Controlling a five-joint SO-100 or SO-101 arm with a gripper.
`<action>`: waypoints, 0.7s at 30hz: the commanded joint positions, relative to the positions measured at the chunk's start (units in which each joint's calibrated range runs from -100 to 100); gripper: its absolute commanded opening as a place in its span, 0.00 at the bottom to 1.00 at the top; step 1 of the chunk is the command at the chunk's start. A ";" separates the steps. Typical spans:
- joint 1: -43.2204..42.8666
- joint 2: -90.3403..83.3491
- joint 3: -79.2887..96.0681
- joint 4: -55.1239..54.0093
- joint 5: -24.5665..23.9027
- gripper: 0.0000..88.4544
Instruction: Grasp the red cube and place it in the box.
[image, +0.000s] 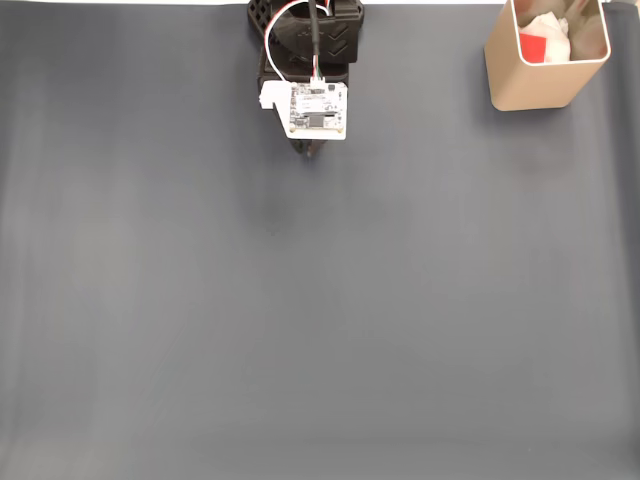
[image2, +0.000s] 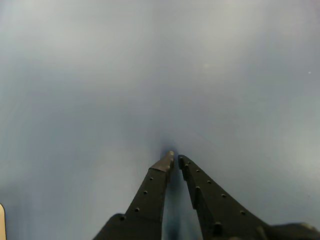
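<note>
The tan box (image: 530, 85) stands at the top right of the fixed view. Inside it the red cube (image: 533, 47) lies against the left wall, beside crumpled white material (image: 553, 33). The black arm is folded back at the top centre, with a white circuit board on its wrist, and my gripper (image: 312, 150) points down just below it, far left of the box. In the wrist view the gripper (image2: 175, 159) has its two black fingers nearly touching at the tips, shut on nothing, over bare grey mat.
A dark grey mat (image: 320, 320) covers the whole table in the fixed view. A sliver of tan (image2: 1, 222) shows at the lower left edge of the wrist view.
</note>
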 joint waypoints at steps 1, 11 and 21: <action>-0.22 -0.52 0.45 1.82 0.59 0.00; -0.22 -0.52 0.45 6.65 2.83 0.00; -0.50 -0.52 0.45 7.88 0.98 0.00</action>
